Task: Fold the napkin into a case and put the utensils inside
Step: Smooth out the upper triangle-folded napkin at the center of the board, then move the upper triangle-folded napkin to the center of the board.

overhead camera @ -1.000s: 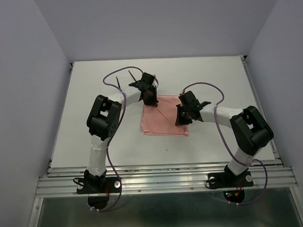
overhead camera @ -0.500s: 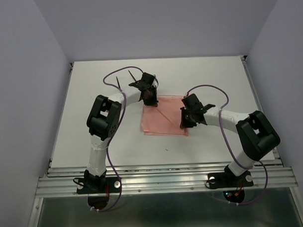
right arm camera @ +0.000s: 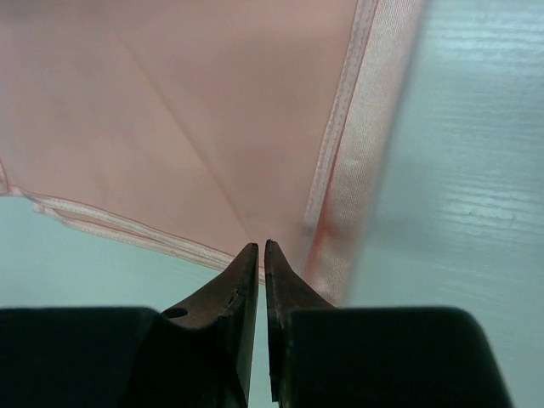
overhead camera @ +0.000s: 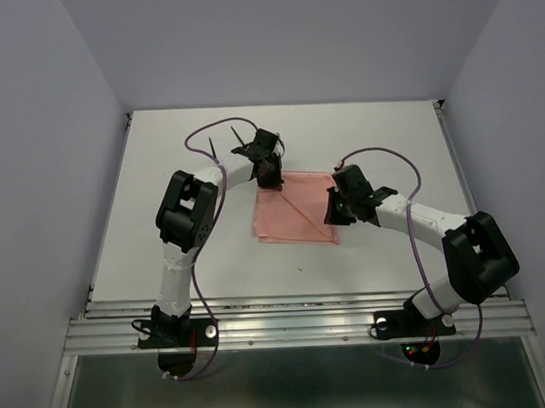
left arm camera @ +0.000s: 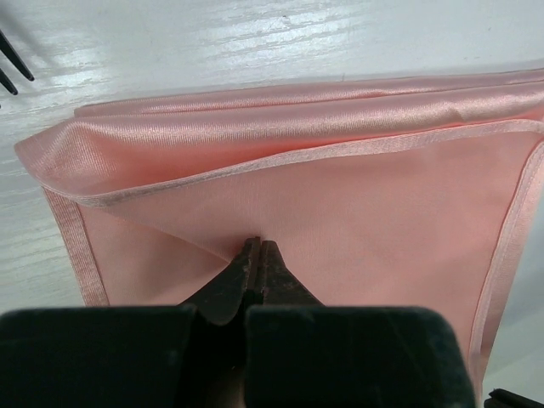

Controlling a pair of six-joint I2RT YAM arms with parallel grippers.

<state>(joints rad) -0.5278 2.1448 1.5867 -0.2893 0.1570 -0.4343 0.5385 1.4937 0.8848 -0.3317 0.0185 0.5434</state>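
Top external view: the left gripper [overhead camera: 270, 180] is pressing on the pink napkin [overhead camera: 291, 219], jaws pressed together near its far-left corner, and the right gripper is closed and empty above its right edge.

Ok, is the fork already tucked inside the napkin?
No, in the left wrist view the tines of the fork lie on the bare table, outside the far left corner of the napkin.
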